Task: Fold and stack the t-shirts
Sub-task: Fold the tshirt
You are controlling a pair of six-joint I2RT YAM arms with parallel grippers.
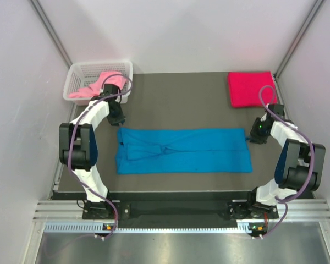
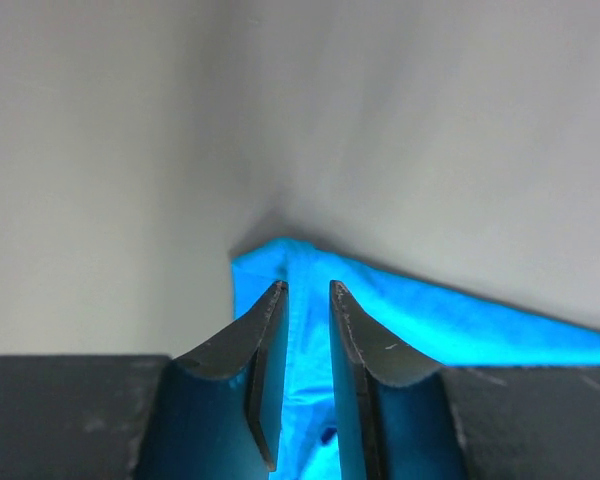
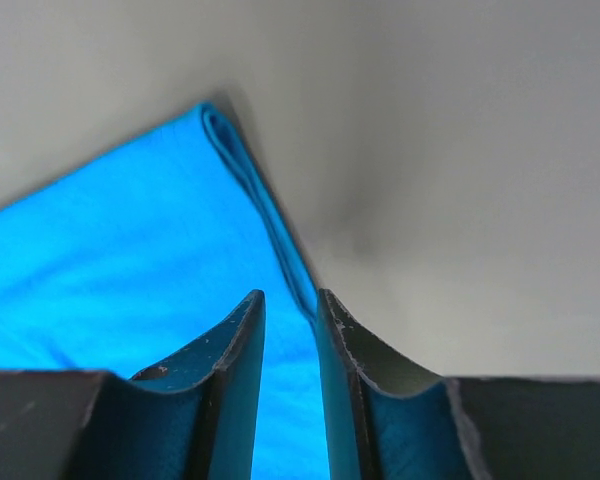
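Top view: bright blue cloth t-shirt (image 1: pixel 181 149) lies flat on the dark mat (image 1: pixel 181 93) as a long strip with the sleeves tucked in.
- The crimson red t-shirt (image 1: pixel 251 88) sits folded, well beyond the blue shirt's far right corner. That looks like the stack spot.
- The light pink t-shirt (image 1: pixel 102 85) is crumpled in the white plastic mesh basket (image 1: pixel 77 70) beyond the blue shirt's far left corner, unfolded.
- The left gripper (image 1: pixel 116 118) is at the blue shirt's far left corner and the right gripper (image 1: pixel 256 132) is just off its right end. One per end, probably to fold the strip.

Left wrist: left gripper (image 2: pixel 308 288) has its jaws slightly apart with nothing clamped. The blue corner (image 2: pixel 430 320) lies flat under them.

Right wrist: right gripper (image 3: pixel 290 295) has let go too, with a narrow gap. The doubled edge (image 3: pixel 250 190) of the blue shirt (image 3: pixel 130 260) runs under that gap.

My read: red done, blue about half folded, pink not started.
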